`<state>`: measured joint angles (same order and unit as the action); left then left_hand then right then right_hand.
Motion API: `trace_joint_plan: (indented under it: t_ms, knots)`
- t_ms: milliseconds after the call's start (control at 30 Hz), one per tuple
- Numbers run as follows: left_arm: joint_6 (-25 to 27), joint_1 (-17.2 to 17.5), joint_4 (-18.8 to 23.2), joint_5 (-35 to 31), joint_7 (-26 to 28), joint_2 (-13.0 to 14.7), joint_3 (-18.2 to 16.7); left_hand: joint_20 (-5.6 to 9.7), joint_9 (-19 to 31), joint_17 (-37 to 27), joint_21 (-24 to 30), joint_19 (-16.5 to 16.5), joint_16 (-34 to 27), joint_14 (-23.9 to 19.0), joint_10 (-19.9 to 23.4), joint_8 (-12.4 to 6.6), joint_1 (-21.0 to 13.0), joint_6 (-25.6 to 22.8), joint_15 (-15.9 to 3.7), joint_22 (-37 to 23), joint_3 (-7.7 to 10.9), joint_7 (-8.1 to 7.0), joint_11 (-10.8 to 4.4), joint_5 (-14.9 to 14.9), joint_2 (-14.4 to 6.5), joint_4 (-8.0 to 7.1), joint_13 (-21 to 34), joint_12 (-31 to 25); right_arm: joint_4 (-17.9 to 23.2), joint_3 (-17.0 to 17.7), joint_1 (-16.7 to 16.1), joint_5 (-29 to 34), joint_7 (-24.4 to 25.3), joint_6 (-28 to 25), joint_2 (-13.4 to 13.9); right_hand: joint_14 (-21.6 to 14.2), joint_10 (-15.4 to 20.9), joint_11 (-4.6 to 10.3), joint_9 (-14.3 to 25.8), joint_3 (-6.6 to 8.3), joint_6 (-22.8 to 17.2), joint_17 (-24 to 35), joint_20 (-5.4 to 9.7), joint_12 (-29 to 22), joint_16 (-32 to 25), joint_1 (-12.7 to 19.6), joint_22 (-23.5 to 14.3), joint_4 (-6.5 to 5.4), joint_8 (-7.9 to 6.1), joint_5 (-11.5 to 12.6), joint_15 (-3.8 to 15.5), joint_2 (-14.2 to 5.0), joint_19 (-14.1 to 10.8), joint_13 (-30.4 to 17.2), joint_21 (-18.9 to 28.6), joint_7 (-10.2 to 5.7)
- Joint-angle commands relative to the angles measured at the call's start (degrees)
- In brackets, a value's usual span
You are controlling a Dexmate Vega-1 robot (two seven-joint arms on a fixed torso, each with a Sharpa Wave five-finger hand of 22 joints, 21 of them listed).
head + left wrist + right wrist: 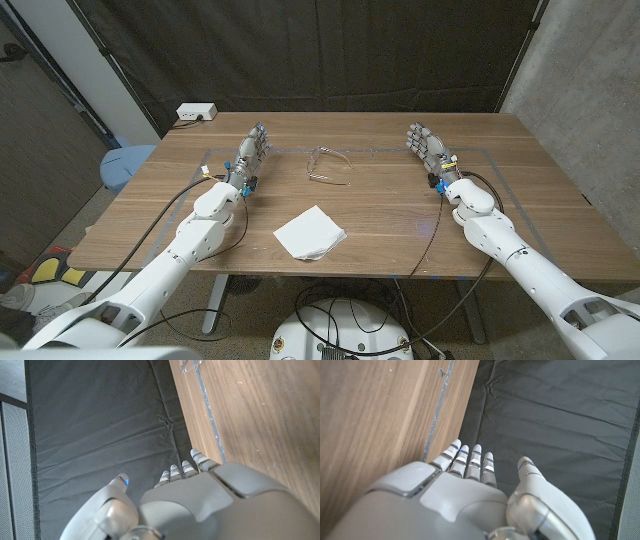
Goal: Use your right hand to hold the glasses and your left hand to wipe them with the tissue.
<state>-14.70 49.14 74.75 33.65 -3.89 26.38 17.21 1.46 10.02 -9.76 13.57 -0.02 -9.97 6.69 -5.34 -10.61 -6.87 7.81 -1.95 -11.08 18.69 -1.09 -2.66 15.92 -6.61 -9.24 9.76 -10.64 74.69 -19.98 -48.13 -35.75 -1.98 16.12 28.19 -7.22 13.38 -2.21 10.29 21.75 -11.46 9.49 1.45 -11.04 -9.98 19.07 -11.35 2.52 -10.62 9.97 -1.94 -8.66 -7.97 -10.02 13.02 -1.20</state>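
Glasses [329, 166] are lying far-centre on the table [400, 215], tissue [309, 232] nearer, between my arms. My left hand [252, 152] and right hand [426, 146] are standing spread, holding nothing, either side of the glasses.

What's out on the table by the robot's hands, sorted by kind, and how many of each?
Glasses: 1, clear-framed
Tissue: 1, white
Robot hands: 2, left hand and right hand, both holding nothing
White box at the far corner: 1
Total: 5
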Motion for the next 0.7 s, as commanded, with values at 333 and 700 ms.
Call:
trace_joint_plan:
  t_ms: [333,700]
  knots:
    - [6.2,1.9,0.6,-15.4,-10.4,-13.7,-16.5,1.63,0.2,-0.2,0.5,0.1,-0.4,0.0,-0.2,-0.33,-0.6,0.2,0.07,-0.1,0.35,-0.16,0.10,0.3,-1.7,0.05,0.3,-0.4,1.7,4.4,-0.2,10.4,-1.5,-3.1,-3.5,-0.9,0.8,0.16,0.1,0.44,-0.4,0.2,-0.04,-0.4,-0.4,1.0,-0.1,0.38,-0.26,0.4,-0.09,0.07,-0.3,-0.2,0.2,-0.03]
    - [7.5,2.0,1.0,-18.9,-13.4,-16.7,-20.1,0.44,0.2,-0.2,0.6,0.5,-0.8,-1.7,1.0,-0.50,-0.6,-0.6,0.84,-0.1,0.29,-0.73,0.85,0.3,-1.6,0.11,0.3,-0.8,0.9,2.7,1.5,16.1,-0.8,-2.7,-3.6,-1.1,0.8,0.30,0.1,0.45,-0.5,0.2,-0.12,-0.4,-0.4,1.3,0.0,0.77,-0.26,0.5,-0.09,0.19,-0.4,-0.2,0.2,-0.18]
